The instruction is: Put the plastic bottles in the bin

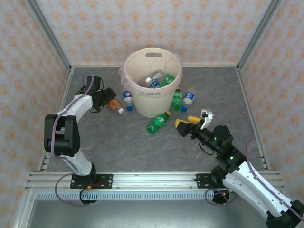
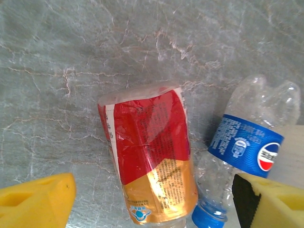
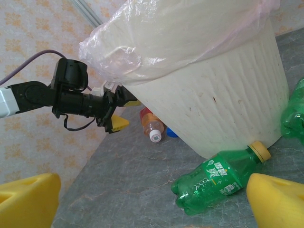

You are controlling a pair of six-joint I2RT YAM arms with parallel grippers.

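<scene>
The cream bin [image 1: 152, 102] stands mid-table with a clear and a green bottle inside it. An orange-red labelled bottle [image 2: 152, 156] lies on the floor left of the bin, beside a clear blue-labelled bottle [image 2: 247, 147]. My left gripper [image 2: 156, 204] is open and straddles the orange-red bottle [image 1: 114, 105] and the clear one's neck; its yellow fingers [image 2: 35, 199] touch neither. A green bottle [image 3: 218, 180] lies against the bin's foot [image 3: 223, 109]. My right gripper [image 3: 152, 209] is open well above the table, to the right of that green bottle [image 1: 158, 122], with nothing held.
Another green bottle [image 1: 176, 99] and a clear blue-capped one [image 1: 189, 98] lie right of the bin. The bin's thin liner [image 3: 156, 42] hangs over its rim. Patterned walls close the table on three sides, with a metal rail along the near edge [image 1: 152, 180].
</scene>
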